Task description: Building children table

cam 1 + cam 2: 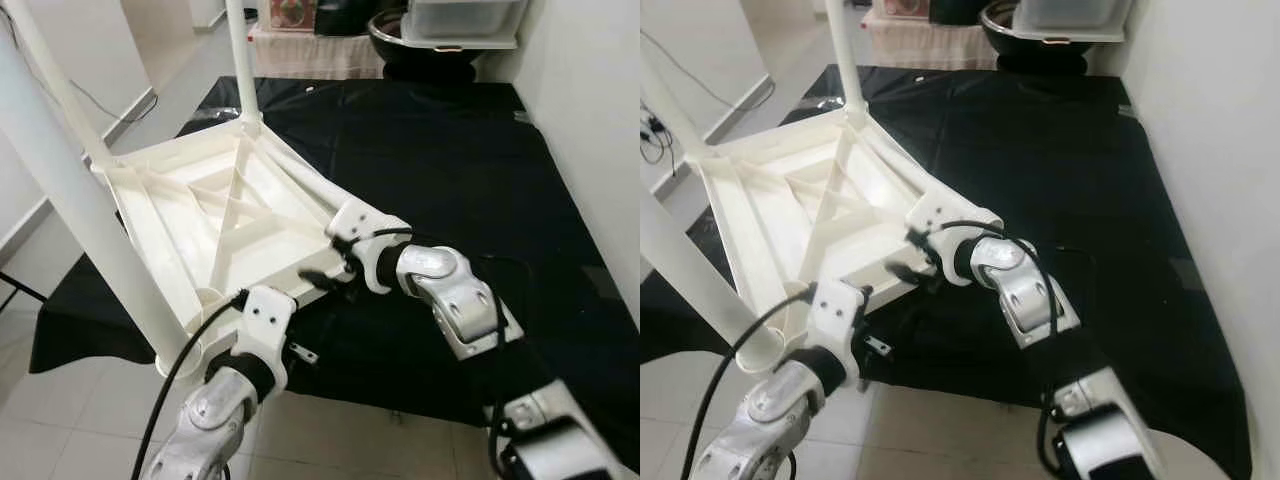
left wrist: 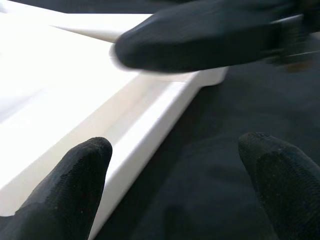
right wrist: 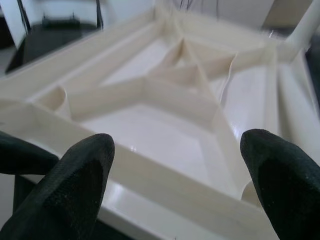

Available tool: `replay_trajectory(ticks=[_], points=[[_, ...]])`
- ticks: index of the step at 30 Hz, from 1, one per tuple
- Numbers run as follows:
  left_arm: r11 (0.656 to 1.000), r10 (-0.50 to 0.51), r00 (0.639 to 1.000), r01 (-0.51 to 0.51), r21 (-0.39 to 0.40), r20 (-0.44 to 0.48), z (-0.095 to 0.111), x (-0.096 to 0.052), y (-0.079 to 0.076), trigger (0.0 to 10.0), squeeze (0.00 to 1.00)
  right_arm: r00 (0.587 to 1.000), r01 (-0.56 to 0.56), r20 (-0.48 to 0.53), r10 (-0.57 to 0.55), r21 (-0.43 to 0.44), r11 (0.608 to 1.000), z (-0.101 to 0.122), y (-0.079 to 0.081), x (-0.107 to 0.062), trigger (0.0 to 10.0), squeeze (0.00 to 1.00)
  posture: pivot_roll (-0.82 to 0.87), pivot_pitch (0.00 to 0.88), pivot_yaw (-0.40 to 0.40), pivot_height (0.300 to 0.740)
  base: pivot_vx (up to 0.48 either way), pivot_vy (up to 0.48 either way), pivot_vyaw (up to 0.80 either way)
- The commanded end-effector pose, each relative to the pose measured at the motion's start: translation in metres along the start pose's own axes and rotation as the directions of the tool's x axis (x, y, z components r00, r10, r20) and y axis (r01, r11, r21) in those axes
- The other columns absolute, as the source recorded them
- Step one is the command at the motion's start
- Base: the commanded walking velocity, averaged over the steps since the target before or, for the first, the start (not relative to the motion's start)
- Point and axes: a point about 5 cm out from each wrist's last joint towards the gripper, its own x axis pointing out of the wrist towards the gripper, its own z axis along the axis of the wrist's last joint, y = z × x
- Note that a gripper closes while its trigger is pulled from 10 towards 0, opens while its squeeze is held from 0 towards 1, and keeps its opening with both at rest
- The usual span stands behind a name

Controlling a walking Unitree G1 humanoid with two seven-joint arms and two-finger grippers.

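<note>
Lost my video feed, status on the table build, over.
Both end effectors open at near edge of upturned white tabletop: left, right. Three legs fitted. Nothing blocking.

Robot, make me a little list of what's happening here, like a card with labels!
Thing being built: white plastic table, upside down, ribbed underside facing up
Legs: three white legs already standing up from its corners
Where it lies: on a black cloth over the floor
Left pincer: open, at the table's near edge
Right pincer: open, at the near corner without a leg
Behind: dark bowl and clear tub
</note>
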Motion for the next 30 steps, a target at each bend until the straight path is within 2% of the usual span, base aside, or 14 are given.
replay_trajectory(ticks=[1, 8, 12, 13, 14, 19, 24, 27, 29, 30], points=[[1.000, 0.018, 1.000, -0.017, 0.017, -0.024, -0.006, 0.000, 0.004, 10.0, 0.00, 0.999, 0.004, 0.043, -0.004, 0.007, 1.000, 0.002, 0.003, -0.007, 10.0, 0.00, -0.04, 0.137, 0.017, 0.740, 0.000, 0.000, 0.00], [0.999, 0.012, 0.999, -0.011, 0.031, -0.034, -0.007, 0.001, 0.004, 10.0, 0.00, 0.998, 0.024, 0.063, -0.027, 0.057, 0.998, -0.003, 0.006, -0.016, 10.0, 0.00, -0.04, 0.137, 0.026, 0.740, 0.000, 0.000, 0.00], [0.999, 0.017, 0.999, -0.016, 0.036, -0.029, -0.006, 0.002, 0.006, 10.0, 0.00, 0.991, 0.077, 0.099, -0.089, 0.119, 0.990, -0.009, 0.008, -0.025, 10.0, 0.00, -0.04, 0.142, 0.030, 0.740, 0.000, 0.000, 0.00], [0.999, 0.012, 0.999, -0.011, 0.034, -0.032, -0.007, 0.001, 0.006, 10.0, 0.00, 0.988, 0.097, 0.101, -0.116, 0.173, 0.980, -0.016, 0.013, -0.031, 10.0, 0.00, -0.05, 0.144, 0.032, 0.740, 0.000, 0.000, 0.00], [0.999, 0.012, 0.999, -0.011, 0.034, -0.032, -0.007, 0.001, 0.006, 10.0, 0.00, 0.988, 0.097, 0.101, -0.116, 0.173, 0.980, -0.016, 0.013, -0.031, 10.0, 0.00, -0.05, 0.144, 0.032, 0.740, 0.000, 0.000, 0.00], [1.000, -0.009, 0.999, 0.010, 0.027, -0.043, -0.009, 0.001, 0.006, 10.0, 0.00, 0.989, 0.099, 0.083, -0.119, 0.208, 0.973, -0.026, 0.021, -0.039, 10.0, 0.00, -0.05, 0.144, 0.034, 0.740, 0.000, 0.000, 0.00], [0.999, -0.028, 0.998, 0.029, 0.030, -0.057, -0.012, 0.000, 0.006, 10.0, 0.00, 0.985, 0.151, 0.039, -0.168, 0.272, 0.950, -0.044, 0.030, -0.045, 10.0, 0.00, -0.06, 0.146, 0.037, 0.740, 0.000, 0.000, 0.00], [0.999, -0.020, 0.998, 0.022, 0.044, -0.060, -0.014, -0.001, 0.008, 10.0, 0.00, 0.972, 0.214, 0.023, -0.235, 0.340, 0.916, -0.056, 0.038, -0.046, 10.0, 0.00, -0.05, 0.146, 0.037, 0.740, 0.000, 0.000, 0.00], [0.999, 0.010, 0.998, -0.007, 0.044, -0.061, -0.014, -0.003, 0.012, 10.0, 0.00, 0.941, 0.308, 0.008, -0.339, 0.402, 0.862, -0.062, 0.041, -0.051, 10.0, 0.00, -0.05, 0.148, 0.037, 0.740, 0.000, 0.000, 0.00], [0.999, 0.010, 0.998, -0.007, 0.044, -0.061, -0.014, -0.003, 0.012, 10.0, 0.00, 0.941, 0.308, 0.008, -0.339, 0.402, 0.862, -0.062, 0.041, -0.051, 10.0, 0.00, -0.05, 0.148, 0.037, 0.740, 0.000, 0.000, 0.00]])
